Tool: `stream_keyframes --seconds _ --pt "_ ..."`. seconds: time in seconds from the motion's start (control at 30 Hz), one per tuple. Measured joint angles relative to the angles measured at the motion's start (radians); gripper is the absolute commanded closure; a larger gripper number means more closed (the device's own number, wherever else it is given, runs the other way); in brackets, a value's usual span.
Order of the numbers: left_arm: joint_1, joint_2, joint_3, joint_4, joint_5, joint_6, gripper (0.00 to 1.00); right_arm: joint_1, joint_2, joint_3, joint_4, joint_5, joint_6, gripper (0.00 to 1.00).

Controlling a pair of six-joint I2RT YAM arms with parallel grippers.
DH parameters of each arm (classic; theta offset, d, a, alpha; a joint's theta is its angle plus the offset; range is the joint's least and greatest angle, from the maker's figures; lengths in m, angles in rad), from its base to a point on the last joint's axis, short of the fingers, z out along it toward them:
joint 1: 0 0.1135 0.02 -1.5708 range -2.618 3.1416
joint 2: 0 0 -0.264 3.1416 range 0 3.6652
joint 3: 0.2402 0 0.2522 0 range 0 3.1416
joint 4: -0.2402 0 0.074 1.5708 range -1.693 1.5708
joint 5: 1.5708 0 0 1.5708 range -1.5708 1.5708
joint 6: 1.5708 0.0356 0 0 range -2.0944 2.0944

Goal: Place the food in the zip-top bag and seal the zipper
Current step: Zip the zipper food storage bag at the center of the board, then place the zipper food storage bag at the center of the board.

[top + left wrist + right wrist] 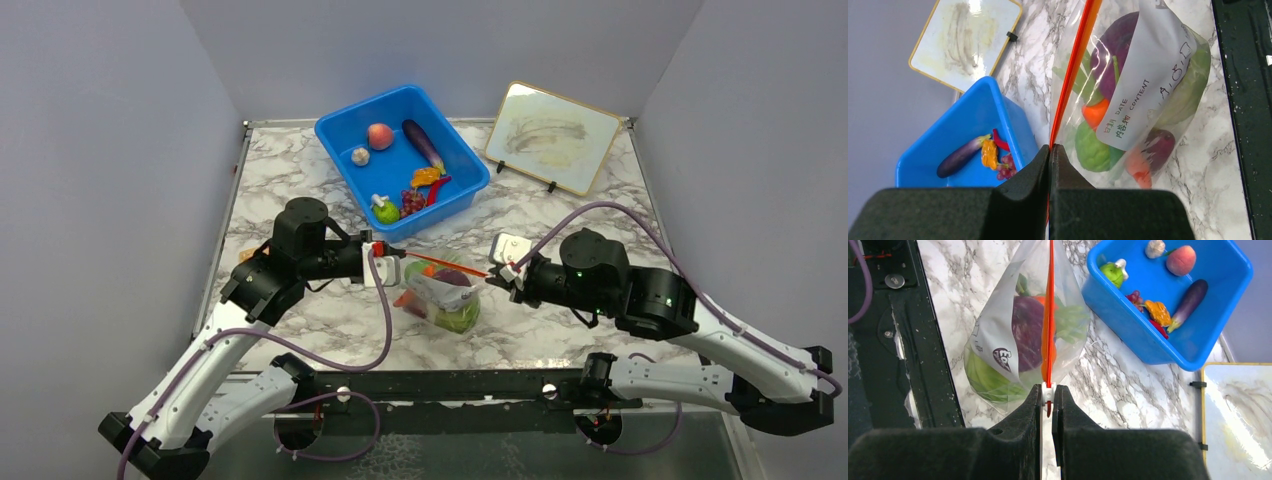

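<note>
zip-top bag point(1193, 85) | white label panel point(1148, 80) | printed: "DATE", "CONTENT"

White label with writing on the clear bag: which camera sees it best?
Left wrist view: the white paper label on the clear plastic bag faces it, writing readable. Right wrist sees it slanted, writing unreadable; top view, a tiny white patch.

The top camera looks down from the near edge over the table point(270, 170). Both wrist cameras sit close, facing each other, sharing the zip-top bag point(1148, 85) and blue bin point(973, 125)
</note>
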State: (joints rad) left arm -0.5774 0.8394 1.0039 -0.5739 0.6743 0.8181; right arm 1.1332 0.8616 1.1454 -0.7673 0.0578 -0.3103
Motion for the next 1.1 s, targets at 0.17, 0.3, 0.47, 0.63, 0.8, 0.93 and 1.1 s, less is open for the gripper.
stream_keyframes --seconds 0.17,0.3,0.47,0.63,0.8,0.93,1.1 --pt "-0.001 -0.001 0.000 0.009 -0.008 0.000 1.00 0.003 -0.009 0.024 -0.032 0.027 0.002 0.99" --pt "-0.001 -0.001 0.000 0.018 -0.008 0.000 1.00 0.005 -0.009 0.026 -0.043 0.039 0.003 0.99" --pt "-0.001 0.007 0.026 0.015 -0.008 -0.019 1.00 0.005 -0.007 0.032 -0.045 0.034 0.032 0.99" --pt "0.005 -0.006 0.042 0.015 0.005 -0.080 1.00 0.005 0.003 0.055 -0.060 -0.024 0.143 0.99" --pt "0.008 -0.061 0.017 0.014 0.082 -0.166 1.00 0.005 -0.060 -0.011 -0.044 -0.155 0.312 0.99" --pt "0.008 -0.107 -0.032 0.023 0.179 -0.268 1.00 0.005 -0.140 -0.051 -0.015 -0.203 0.433 0.99" --pt "0.006 -0.058 -0.081 0.125 0.226 -0.407 1.00 0.005 -0.188 -0.080 0.010 -0.068 0.589 0.99"
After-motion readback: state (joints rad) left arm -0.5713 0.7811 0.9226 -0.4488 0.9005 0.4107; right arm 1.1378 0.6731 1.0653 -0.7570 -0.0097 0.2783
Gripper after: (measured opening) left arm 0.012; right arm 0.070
